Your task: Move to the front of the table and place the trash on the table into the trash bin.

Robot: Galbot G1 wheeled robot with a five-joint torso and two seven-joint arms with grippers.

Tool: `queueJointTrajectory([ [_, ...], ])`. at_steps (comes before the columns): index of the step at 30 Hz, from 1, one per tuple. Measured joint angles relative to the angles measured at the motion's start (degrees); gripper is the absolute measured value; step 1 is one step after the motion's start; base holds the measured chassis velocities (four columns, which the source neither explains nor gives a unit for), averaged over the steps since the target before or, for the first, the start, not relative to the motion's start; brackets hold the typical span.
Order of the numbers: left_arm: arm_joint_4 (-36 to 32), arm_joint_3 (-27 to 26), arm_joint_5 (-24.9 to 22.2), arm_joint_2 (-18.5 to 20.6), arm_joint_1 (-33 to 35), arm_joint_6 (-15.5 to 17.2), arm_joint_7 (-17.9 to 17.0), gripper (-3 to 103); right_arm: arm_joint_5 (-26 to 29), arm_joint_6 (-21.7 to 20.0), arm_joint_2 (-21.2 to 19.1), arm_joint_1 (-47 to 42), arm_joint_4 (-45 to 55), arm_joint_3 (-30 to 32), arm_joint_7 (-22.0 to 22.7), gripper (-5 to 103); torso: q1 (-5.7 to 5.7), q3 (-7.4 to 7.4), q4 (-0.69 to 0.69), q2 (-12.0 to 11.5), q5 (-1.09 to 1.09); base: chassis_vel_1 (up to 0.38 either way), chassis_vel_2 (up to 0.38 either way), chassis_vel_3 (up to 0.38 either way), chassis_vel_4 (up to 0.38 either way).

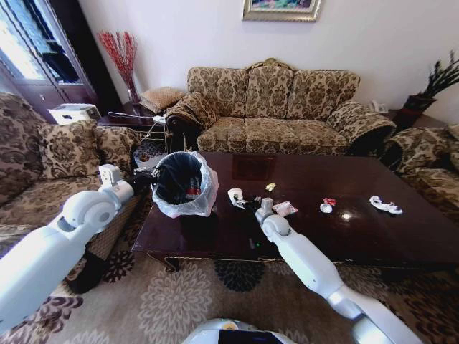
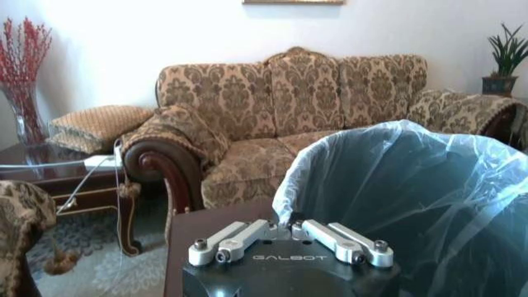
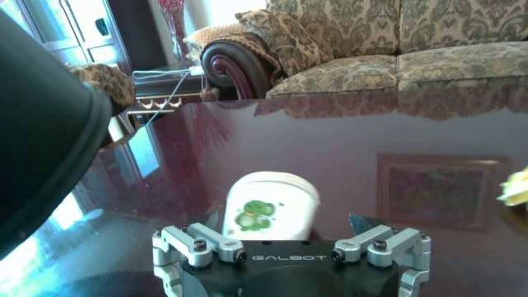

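Note:
The trash bin (image 1: 184,184), black with a whitish bag over its rim, hangs tilted over the left end of the dark glossy table (image 1: 358,229). My left gripper (image 1: 148,179) is shut on its bagged rim (image 2: 290,224). Something red-labelled lies inside the bin. A white paper cup (image 1: 235,195) with a green mark lies on its side (image 3: 272,210) between the fingers of my open right gripper (image 1: 256,206), close to the bin's black wall (image 3: 41,124). More trash lies to the right: a wrapper (image 1: 285,208), red-and-white bits (image 1: 328,206), a crumpled white wrapper (image 1: 385,206) and a yellowish scrap (image 1: 270,187).
A patterned sofa (image 1: 280,107) stands behind the table, with armchairs at the left (image 1: 43,158) and right (image 1: 430,158). A side table with a vase of red twigs (image 1: 123,57) is at the back left. A patterned rug (image 1: 179,301) covers the floor in front.

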Motion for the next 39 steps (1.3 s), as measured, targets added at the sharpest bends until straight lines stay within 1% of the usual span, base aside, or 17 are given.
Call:
queueJointTrajectory([
  [6, 0.09, 0.00, -0.06, 0.10, -0.21, -0.01, 0.03, 3, 0.70, -0.48, 1.55, 0.18, -1.20, -0.68, 0.91, 102, 0.00, -0.01, 0.00, 0.00, -0.01, 0.000, 0.000, 0.000, 0.000],
  [7, 0.09, -0.01, -0.06, 0.07, -0.21, -0.05, 0.04, 3, 0.68, -0.48, 1.86, 0.18, -1.76, -0.71, 0.91, 98, 0.00, -0.01, 0.00, 0.00, -0.01, 0.000, 0.000, 0.000, 0.000],
  [8, 0.09, -0.01, -0.06, 0.07, -0.21, -0.05, 0.04, 3, 0.68, -0.48, 1.86, 0.18, -1.76, -0.71, 0.91, 98, 0.00, -0.01, 0.00, 0.00, -0.01, 0.000, 0.000, 0.000, 0.000],
  [10, 0.09, -0.03, -0.09, 0.07, -0.22, -0.07, 0.04, 3, 0.46, -0.41, 2.55, 0.18, -2.74, -0.50, 0.93, 88, 0.00, -0.01, 0.00, 0.00, 0.00, 0.000, 0.000, 0.000, 0.000],
  [11, 0.09, -0.03, -0.09, 0.07, -0.22, -0.07, 0.04, 3, 0.46, -0.41, 2.55, 0.18, -2.74, -0.50, 0.93, 88, 0.00, -0.01, 0.00, 0.00, 0.00, 0.000, 0.000, 0.000, 0.000],
  [13, 0.11, -0.03, -0.10, 0.08, -0.30, -0.08, 0.07, 3, 0.09, -0.20, 3.16, 0.28, -3.73, -0.23, 0.92, 77, 0.00, -0.01, 0.00, 0.00, 0.00, 0.000, 0.000, 0.000, 0.000],
  [15, 0.11, -0.03, -0.10, 0.07, -0.31, -0.09, 0.09, 3, -0.01, -0.15, 3.32, 0.32, -3.90, -0.20, 0.90, 77, 0.00, -0.01, -0.01, 0.00, -0.01, 0.000, 0.000, 0.000, 0.000],
  [16, 0.11, -0.03, -0.10, 0.04, -0.31, -0.12, 0.10, 3, -0.27, -0.04, 3.57, 0.35, -4.12, -0.18, 0.87, 71, 0.00, -0.01, 0.00, 0.00, -0.01, 0.000, 0.000, 0.000, 0.000],
  [17, 0.10, -0.02, -0.11, 0.00, -0.31, -0.14, 0.10, 3, -0.72, 0.12, 3.79, 0.36, -4.21, -0.16, 0.84, 61, 0.00, -0.01, 0.00, 0.00, 0.00, 0.000, 0.000, 0.000, 0.000],
  [18, 0.10, -0.02, -0.11, 0.00, -0.31, -0.14, 0.10, 3, -0.72, 0.12, 3.79, 0.36, -4.21, -0.16, 0.84, 61, 0.00, -0.01, 0.00, 0.00, 0.00, 0.000, 0.000, 0.000, 0.000],
  [19, 0.10, -0.02, -0.11, -0.03, -0.30, -0.15, 0.11, 3, -0.94, 0.19, 3.90, 0.36, -4.19, -0.15, 0.83, 56, 0.00, -0.01, 0.00, 0.01, 0.00, 0.000, 0.000, 0.000, 0.000],
  [22, 0.10, -0.02, -0.11, -0.03, -0.17, -0.23, 0.14, 3, -1.03, 0.20, 3.91, 0.33, -3.93, -0.16, 0.84, 53, 0.00, -0.01, 0.00, 0.01, 0.00, 0.000, 0.000, 0.000, 0.000],
  [24, 0.09, -0.04, -0.11, -0.01, -0.09, -0.31, 0.19, 3, -1.24, 0.22, 3.83, 0.22, -3.74, -0.14, 0.89, 46, 0.00, -0.01, 0.00, 0.01, 0.00, 0.000, 0.000, 0.000, 0.000],
  [30, 0.09, -0.25, -0.11, 0.25, -0.03, -0.53, 0.28, 3, -2.15, 0.35, 2.74, -0.64, -1.44, 0.66, 1.80, 45, 0.00, -0.01, 0.00, 0.01, 0.01, 0.000, 0.000, 0.000, 0.000],
  [37, -0.04, -0.34, -0.12, 0.24, 0.07, -0.61, 0.40, 3, -3.65, 0.93, -1.53, -1.55, 7.72, 3.29, 3.42, 45, -0.01, -0.01, -0.01, 0.01, 0.01, 0.000, 0.000, 0.000, 0.000],
  [38, -0.09, -0.29, -0.12, 0.16, 0.05, -0.61, 0.39, 3, -3.63, 0.96, -3.01, -1.04, 10.44, 3.86, 3.79, 45, -0.01, -0.01, -0.01, 0.01, 0.01, 0.000, 0.000, 0.000, 0.000],
  [39, -0.09, -0.29, -0.12, 0.16, 0.05, -0.61, 0.39, 3, -3.63, 0.96, -3.01, -1.04, 10.44, 3.86, 3.79, 45, -0.01, -0.01, -0.01, 0.01, 0.01, 0.000, 0.000, 0.000, 0.000],
])
